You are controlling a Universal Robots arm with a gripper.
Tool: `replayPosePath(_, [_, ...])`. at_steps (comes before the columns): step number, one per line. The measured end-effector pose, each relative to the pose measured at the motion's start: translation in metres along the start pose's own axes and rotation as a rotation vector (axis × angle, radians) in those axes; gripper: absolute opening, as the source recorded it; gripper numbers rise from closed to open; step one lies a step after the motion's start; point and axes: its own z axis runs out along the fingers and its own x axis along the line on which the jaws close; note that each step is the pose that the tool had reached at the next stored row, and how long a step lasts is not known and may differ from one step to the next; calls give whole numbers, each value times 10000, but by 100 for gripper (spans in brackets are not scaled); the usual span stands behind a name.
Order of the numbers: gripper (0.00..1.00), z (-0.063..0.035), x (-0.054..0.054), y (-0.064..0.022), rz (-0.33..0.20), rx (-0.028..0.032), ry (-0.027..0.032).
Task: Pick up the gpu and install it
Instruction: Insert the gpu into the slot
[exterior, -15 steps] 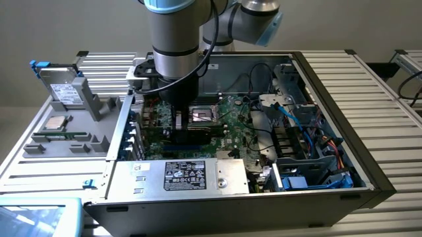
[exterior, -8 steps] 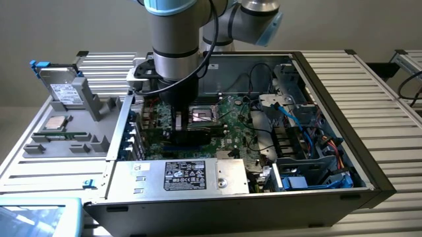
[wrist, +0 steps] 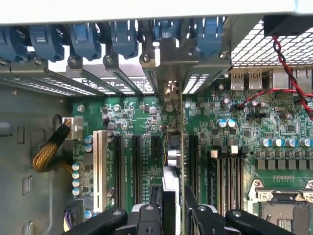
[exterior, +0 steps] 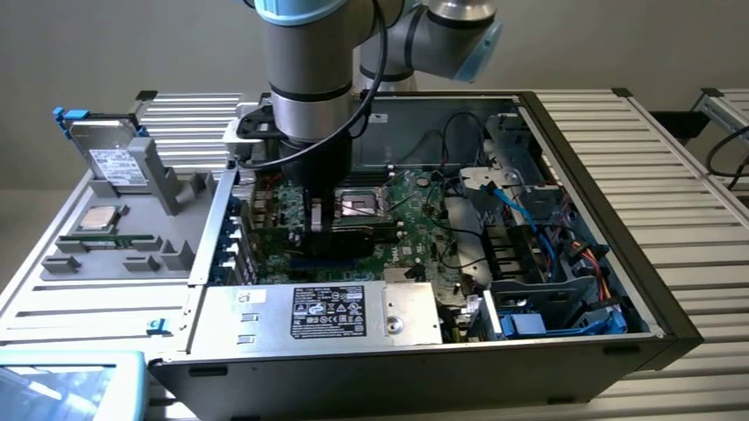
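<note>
**Item: pincer** (wrist: 172, 192). On the arm (exterior: 307, 79), lowered into the open computer case (exterior: 655, 298). It sits over the expansion-slot part of the motherboard (exterior: 404, 224), beside the CPU socket (exterior: 357, 206). State: clenched on the gpu, one finger on each face of the card.

**Item: gpu** (wrist: 178, 146). Seen edge-on in the wrist view, standing upright between the pincer's fingers and in line with the black expansion slots (wrist: 137, 166). Its silver bracket (wrist: 172, 68) stands at the case's rear wall, among the row of blue latches (wrist: 122, 36). Whether the card is fully seated in a slot cannot be told.

**Item: computer case.** Lies open in the middle of the slatted counter (exterior: 690, 175). Contents:
- green motherboard
- labelled power supply (exterior: 339, 311) along the case's near wall
- blue cables (exterior: 527, 210) toward the exterior view's right
- one white slot (wrist: 99, 166)
- braided yellow cable (wrist: 49, 152)
- red and black wires (wrist: 288, 73)

**Item: grey tray** (exterior: 70, 263). Sits just beside the case, toward the counter's edge on the exterior view's left. It holds a silver drive (exterior: 111, 162) and a processor chip (exterior: 96, 219).
</note>
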Motion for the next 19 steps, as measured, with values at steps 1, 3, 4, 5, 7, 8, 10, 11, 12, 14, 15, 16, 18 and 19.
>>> replayPosePath(1, [28,0,0,0,0,0,0])
replayPosePath(3, [28,10,-2,0,0,1,-2])
replayPosePath(4, [28,20,-3,0,-1,-1,1])
replayPosePath(5, [28,36,-5,0,0,-1,0])
replayPosePath(7, [28,50,-12,2,-2,-25,5])
replayPosePath(8, [28,51,-14,2,-6,-52,4])
replayPosePath(10, [28,52,-19,3,-10,-126,6])
replayPosePath(11, [28,52,-23,3,-11,-156,7])
replayPosePath(12, [28,51,-26,3,-13,-181,9])
replayPosePath(14, [28,52,-27,2,-13,-202,20])
replayPosePath(15, [28,52,-27,2,-14,-208,24])
replayPosePath(16, [28,52,-27,2,-13,-209,25])
replayPosePath(18, [28,52,-28,2,-14,-216,21])
replayPosePath(19, [28,52,-28,3,-15,-225,16])
